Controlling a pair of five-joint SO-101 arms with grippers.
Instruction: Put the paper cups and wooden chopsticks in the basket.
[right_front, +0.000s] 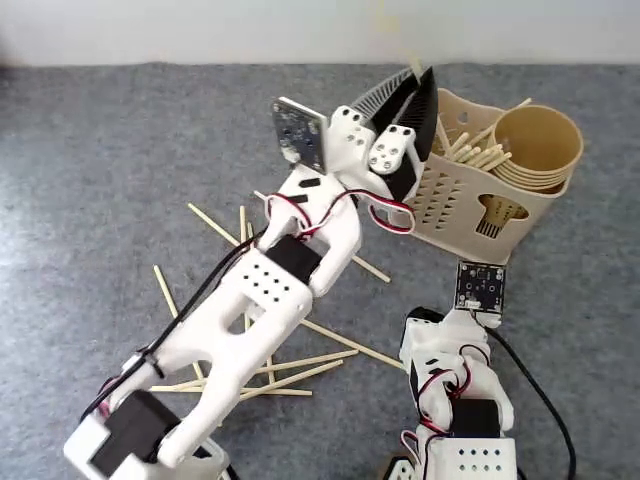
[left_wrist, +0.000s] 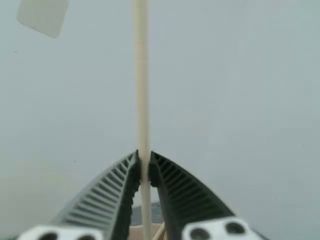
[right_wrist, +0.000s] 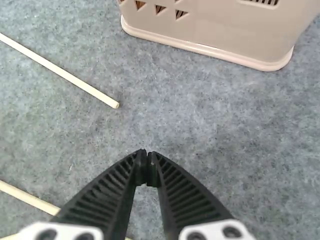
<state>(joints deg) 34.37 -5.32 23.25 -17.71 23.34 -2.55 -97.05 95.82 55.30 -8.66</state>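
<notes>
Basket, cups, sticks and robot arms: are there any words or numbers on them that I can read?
No readable words or numbers anywhere.
Basket: holes and slots, no print.
Paper cups: plain.
Chopstick in the left hand: plain wood.
Small circuit boards on the arms: any marks are too small to read.

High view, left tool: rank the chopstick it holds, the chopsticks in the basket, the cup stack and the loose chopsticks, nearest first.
1. Pale wooden chopstick, clamped in the left tool.
2. Wooden chopsticks in the beige plastic basket, right beside it.
3. Stacked tan paper cups, basket's far end.
4. Loose wooden chopsticks, scattered on the grey mat.
</notes>
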